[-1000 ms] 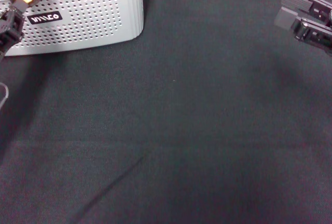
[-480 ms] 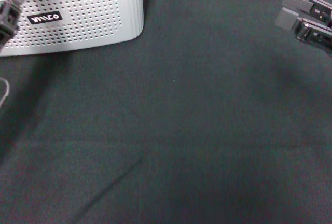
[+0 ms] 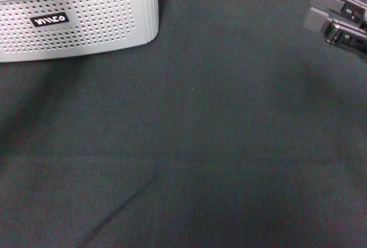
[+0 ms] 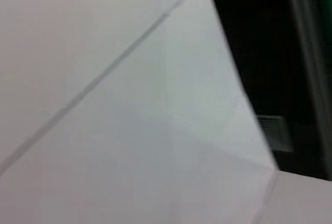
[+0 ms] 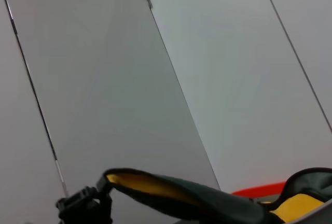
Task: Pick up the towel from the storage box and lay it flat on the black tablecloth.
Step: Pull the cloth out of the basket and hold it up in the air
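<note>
Gone from head view since a second ago: left claw and the towel it carried above the storage box. Now seen only in right wrist view: towel held up in the air, yellow face and dark hem showing, draped from left claw clamped on one end. Box sits at far left corner of the black tablecloth, label facing forward, inside not visible. Cloth covers the whole bench. Right claw parked over the far right edge of the cloth; open. Left wrist view: mostly pale wall panels, a dark area along the right side.
</note>
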Controlling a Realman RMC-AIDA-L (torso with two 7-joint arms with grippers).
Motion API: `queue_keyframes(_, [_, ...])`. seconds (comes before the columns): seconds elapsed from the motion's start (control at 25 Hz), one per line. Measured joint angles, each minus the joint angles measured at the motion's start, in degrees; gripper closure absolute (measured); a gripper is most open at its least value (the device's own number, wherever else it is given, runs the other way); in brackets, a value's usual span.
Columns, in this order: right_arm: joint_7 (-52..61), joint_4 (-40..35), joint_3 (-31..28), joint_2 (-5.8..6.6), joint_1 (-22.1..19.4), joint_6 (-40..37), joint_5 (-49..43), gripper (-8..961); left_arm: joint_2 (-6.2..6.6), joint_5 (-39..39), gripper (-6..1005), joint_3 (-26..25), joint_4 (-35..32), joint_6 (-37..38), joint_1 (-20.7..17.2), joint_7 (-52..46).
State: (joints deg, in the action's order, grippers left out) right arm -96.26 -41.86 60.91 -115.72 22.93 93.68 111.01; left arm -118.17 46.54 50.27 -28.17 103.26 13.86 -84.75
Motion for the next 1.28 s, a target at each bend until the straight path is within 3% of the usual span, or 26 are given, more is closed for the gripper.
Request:
queue_keyframes(0.32, [0.1, -0.2, 1.2, -0.02, 1.5, 0.6, -1.3, 186, 0.09, 1.2, 980, 0.0, -7.9, 7.0, 0.3, -10.6])
queue_keyframes(0.64, [0.2, -1.1, 4.3, -0.13, 3.1, 3.1, -1.1, 186, -0.26, 0.7, 979, 0.0, -16.3, 9.1, -0.3, -18.4])
queue_keyframes(0.84, [0.4, -1.6, 5.5, -0.22, 3.8, 5.5, -0.1, 187, -0.56, 0.6, 980, 0.0, -17.2, 9.3, 0.1, -19.1])
queue_keyframes(1.04, [0.4, -2.2, 10.2, -0.25, 4.1, 6.0, 2.9, 187, -0.93, 0.9, 981, 0.0, -17.2, 9.3, 0.0, -19.1])
queue_keyframes(1.28, [-1.6, -2.5, 15.1, -0.37, 7.2, 2.5, 2.9, 186, -1.37, 1.1, 981, 1.1, -17.1, 9.2, 0.3, -19.2])
